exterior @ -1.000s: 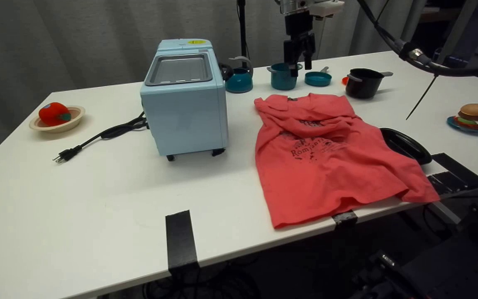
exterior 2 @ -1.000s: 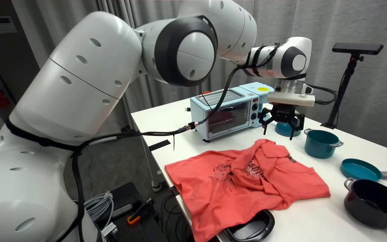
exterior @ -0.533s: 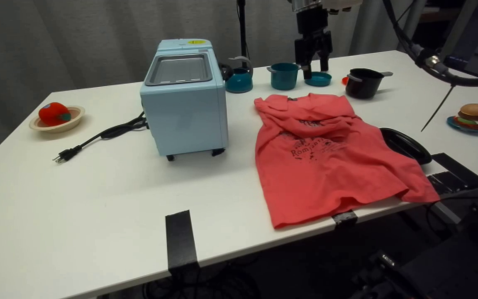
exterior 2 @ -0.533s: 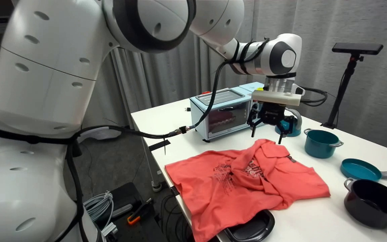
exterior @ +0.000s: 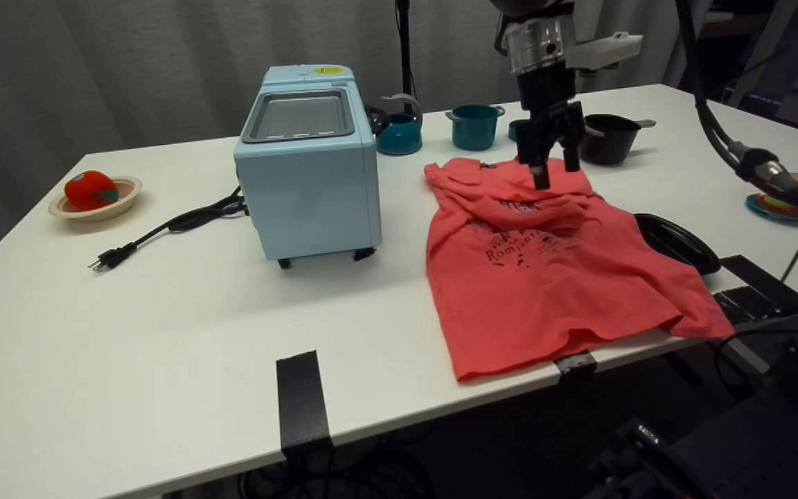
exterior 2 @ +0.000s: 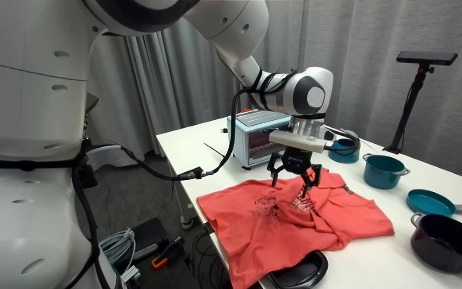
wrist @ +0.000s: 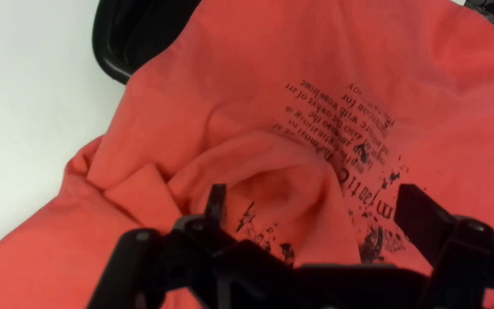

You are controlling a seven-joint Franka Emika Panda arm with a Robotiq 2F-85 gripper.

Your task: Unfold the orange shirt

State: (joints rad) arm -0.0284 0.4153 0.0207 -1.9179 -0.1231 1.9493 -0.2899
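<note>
The orange shirt (exterior: pixel 565 298) lies in both exterior views on the white table, its collar end towards the pots and its hem at the table's edge. Creased, raised folds cross its middle and cover part of the dark chest print. In the wrist view a loop of bunched cloth (wrist: pixel 268 150) rises beside the printed words. Over this folded part hangs my gripper (exterior 2: pixel 289 189), pointing down, its fingers wide apart. Only shirt fabric shows below and between the fingertips in the wrist view, and none is gripped. Whether a tip touches the cloth, I cannot tell.
A black dish (exterior 2: pixel 321 267) sits partly under the shirt's side. Close by stand a light-blue toaster oven (exterior: pixel 309 201), a teal kettle (exterior: pixel 399 138), a teal pot (exterior 2: pixel 381 178), a teal pan (exterior 2: pixel 427 202) and a black pot (exterior 2: pixel 435 251). The arm's cable hangs over the table.
From beside the kettle and teal pot, my gripper has come across and down to the shirt's folded middle. Its jaws have stayed apart. The shirt lies as before.
</note>
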